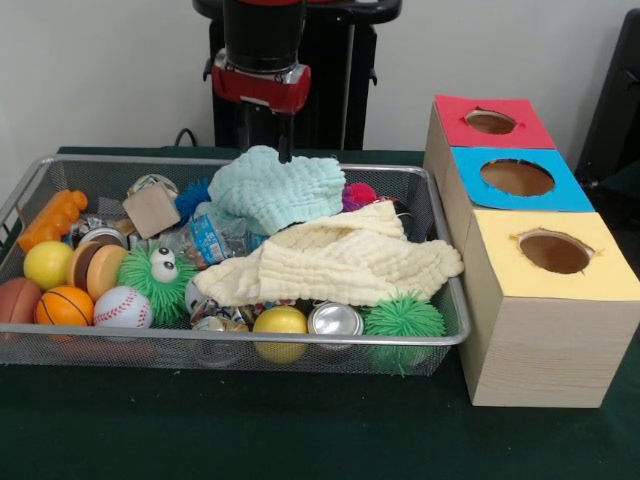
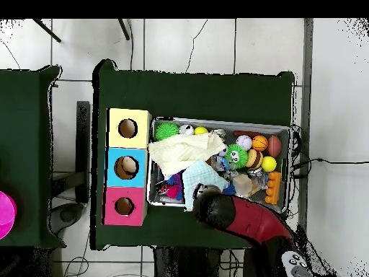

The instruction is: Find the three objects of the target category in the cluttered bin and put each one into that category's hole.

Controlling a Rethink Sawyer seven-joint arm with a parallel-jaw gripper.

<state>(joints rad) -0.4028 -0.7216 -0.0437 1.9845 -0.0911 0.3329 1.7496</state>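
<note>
Nearest the front camera, the bin [image 1: 230, 347] sits on the green table [image 1: 250, 430] with a yellow ball [image 1: 280, 322], a silver can [image 1: 335, 320] and a green spiky ball [image 1: 403, 316] against its near wall. Just behind them a cream cloth [image 1: 345, 262] lies over the clutter, and a pale teal cloth [image 1: 280, 190] is heaped further back. Beside the bin stand three wooden boxes with yellow [image 1: 553, 252], blue [image 1: 517, 178] and red [image 1: 490, 121] holed tops. At the back, the gripper [image 1: 265, 150] hangs just above the teal cloth; it is open.

A dark green table [image 1: 300, 440] and a pink disc [image 2: 6, 214] at one edge.
</note>
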